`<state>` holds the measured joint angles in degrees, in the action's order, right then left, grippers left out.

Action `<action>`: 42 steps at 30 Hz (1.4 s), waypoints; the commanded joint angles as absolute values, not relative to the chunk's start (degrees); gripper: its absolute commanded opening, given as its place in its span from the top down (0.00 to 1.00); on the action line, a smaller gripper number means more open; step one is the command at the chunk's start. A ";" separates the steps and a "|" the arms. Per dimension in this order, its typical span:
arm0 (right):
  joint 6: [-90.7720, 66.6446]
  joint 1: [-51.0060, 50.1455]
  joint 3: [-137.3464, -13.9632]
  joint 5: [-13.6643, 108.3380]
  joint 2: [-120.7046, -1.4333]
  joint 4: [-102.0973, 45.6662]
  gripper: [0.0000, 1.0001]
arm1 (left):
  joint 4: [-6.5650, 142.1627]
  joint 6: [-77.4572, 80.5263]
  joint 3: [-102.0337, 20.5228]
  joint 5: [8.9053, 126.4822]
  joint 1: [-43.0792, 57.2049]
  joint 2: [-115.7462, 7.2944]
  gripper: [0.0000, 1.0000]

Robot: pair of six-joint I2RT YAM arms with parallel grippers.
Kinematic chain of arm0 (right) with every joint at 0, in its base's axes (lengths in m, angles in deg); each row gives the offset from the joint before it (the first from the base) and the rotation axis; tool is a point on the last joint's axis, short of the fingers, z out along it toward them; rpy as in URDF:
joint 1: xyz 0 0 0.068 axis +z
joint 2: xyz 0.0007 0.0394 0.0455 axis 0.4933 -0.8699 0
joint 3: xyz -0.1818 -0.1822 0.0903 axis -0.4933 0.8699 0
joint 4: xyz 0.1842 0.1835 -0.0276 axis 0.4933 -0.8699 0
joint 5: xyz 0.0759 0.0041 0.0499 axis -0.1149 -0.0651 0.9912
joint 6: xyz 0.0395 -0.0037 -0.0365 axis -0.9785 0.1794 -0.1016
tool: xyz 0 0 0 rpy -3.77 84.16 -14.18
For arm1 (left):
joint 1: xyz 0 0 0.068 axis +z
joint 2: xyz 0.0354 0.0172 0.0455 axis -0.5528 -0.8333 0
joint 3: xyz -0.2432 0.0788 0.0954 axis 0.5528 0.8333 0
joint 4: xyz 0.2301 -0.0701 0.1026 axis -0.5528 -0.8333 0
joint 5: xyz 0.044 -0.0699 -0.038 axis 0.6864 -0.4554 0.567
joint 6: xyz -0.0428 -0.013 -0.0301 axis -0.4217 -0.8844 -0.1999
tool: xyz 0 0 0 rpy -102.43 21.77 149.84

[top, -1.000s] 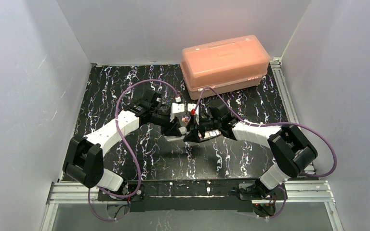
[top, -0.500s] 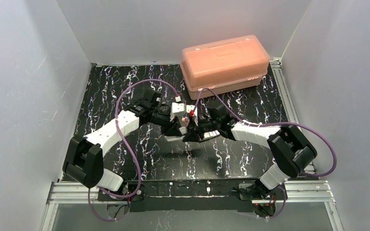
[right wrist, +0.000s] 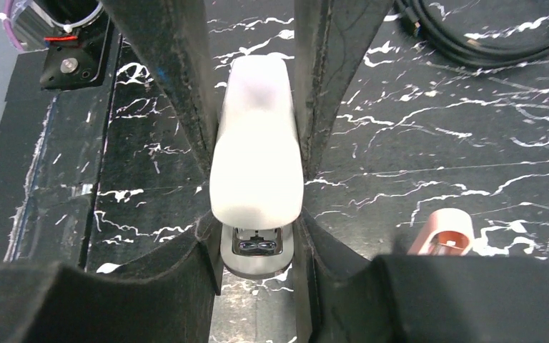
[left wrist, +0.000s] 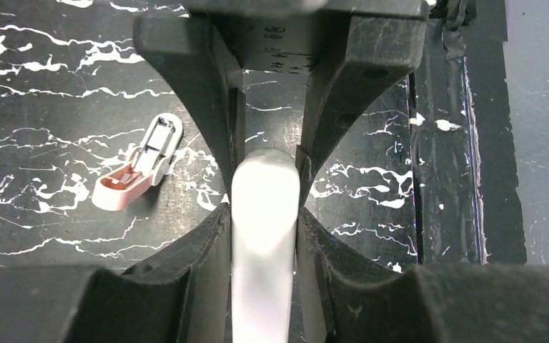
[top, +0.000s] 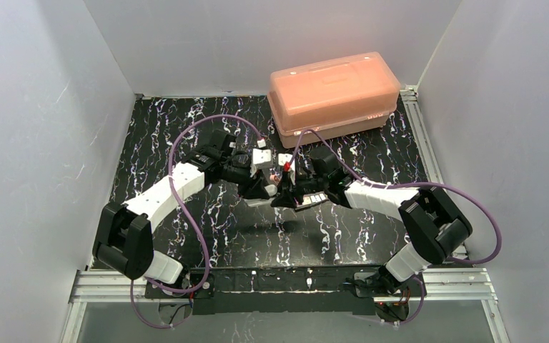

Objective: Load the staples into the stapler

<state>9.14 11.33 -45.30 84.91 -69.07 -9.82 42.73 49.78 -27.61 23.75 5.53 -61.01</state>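
Left wrist, grip: the left claw (left wrist: pixel 264 225) is clenched on the stapler (left wrist: pixel 264 271), and the right claw (left wrist: pixel 268 161) meets it from the stapler's far end.
Left wrist, other things: a pinkish-tan block (left wrist: pixel 137 168) lies on the surface (left wrist: pixel 57 86), left of the stapler and apart from it.
Right wrist, grip: the right claw pinches the stapler's two sides.
Right wrist, stapler: the white cover lies down over its base. A silvery channel (right wrist: pixel 256 243) peeks out at the near end.
Right wrist, staples: none in sight.
Top, place: the orange box (top: pixel 332 89) stands beyond the stapler, which is mostly hidden where the claws meet.
Progress: the stapler is secured by both claws. Opening it and inserting a strip look still to do, and I cannot tell whether any staples are inside.
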 commanded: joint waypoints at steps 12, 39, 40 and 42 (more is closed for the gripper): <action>14.10 8.86 -40.79 81.96 -67.46 -5.91 0.94 | 45.09 45.86 -29.20 17.38 9.86 -54.87 1.00; 31.26 8.49 -37.50 76.81 -65.40 -8.19 0.93 | 35.22 65.07 -24.36 20.52 11.72 -51.85 1.00; 31.27 8.48 -37.49 76.83 -65.39 -8.12 0.93 | 35.62 65.02 -23.85 20.65 11.76 -51.64 1.00; 31.18 8.47 -37.40 76.72 -65.54 -7.92 0.93 | 35.99 65.04 -22.88 21.00 11.77 -51.30 1.00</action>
<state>28.51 9.21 -38.41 80.14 -66.57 -8.09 38.17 65.34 -24.88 20.67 10.86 -54.35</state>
